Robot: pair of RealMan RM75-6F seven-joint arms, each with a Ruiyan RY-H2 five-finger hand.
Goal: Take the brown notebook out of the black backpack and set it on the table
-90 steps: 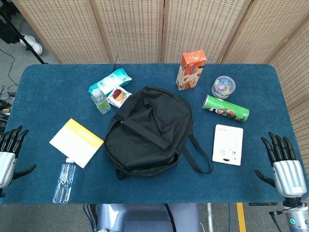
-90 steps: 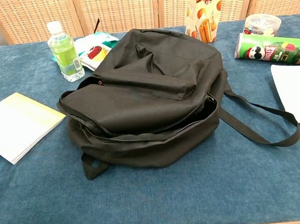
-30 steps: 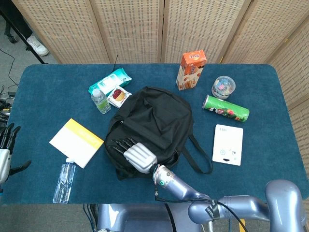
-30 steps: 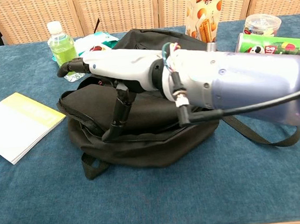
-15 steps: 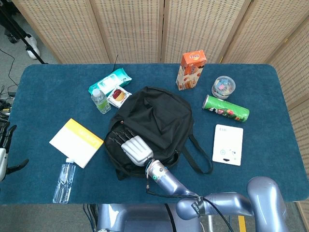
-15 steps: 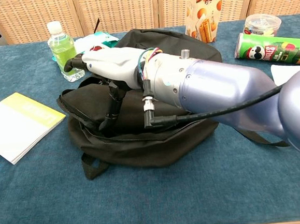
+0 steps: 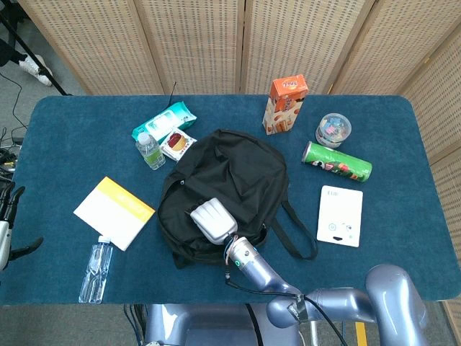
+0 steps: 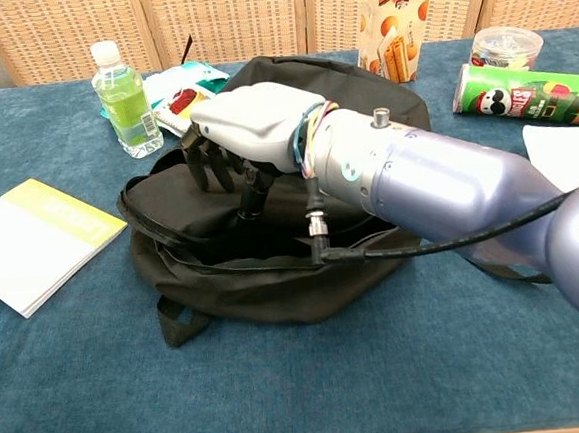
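Right hand [image 8: 248,129]: half a second back its dark fingers lay stretched flat toward the left across the top of the black backpack [image 7: 238,173]; now they are curled downward over the front panel at frame centre. Chest view shows the fingers [image 8: 210,168] hooked at the edge of the flap. Whether they pinch the fabric or only rest on it cannot be told. Reading: the opening step is under way, extraction not begun.

Left hand [image 7: 6,231]: lower left edge of the head view, off the worktop, only partly visible; it is open.

Brown notebook: not visible in either view. Presumed inside the backpack, whose zip mouth gapes along the near side in the chest view.

Worktop [image 7: 72,144]: blue cloth surface, carrying the following.
- Yellow-and-white pad [image 7: 114,213], left of the backpack, close to the likely set-down area.
- Clear water bottle [image 7: 94,267], lying flat, lower left.
- Green drink bottle [image 7: 150,151], upright, upper left of the backpack.
- Teal wipes pack [image 7: 164,121] and small snack packet [image 7: 177,143], just behind the backpack's upper left.
- Orange carton [image 7: 285,105], upright, upper centre.
- Round clear tub [image 7: 333,130] and green crisp tube [image 7: 336,161], right of centre.
- White card [image 7: 340,215], right.

Obstructions: the slack flap covers the mouth; a strap [image 7: 295,231] loops out at lower right. Bare cloth in front of the backpack offers room for the notebook.
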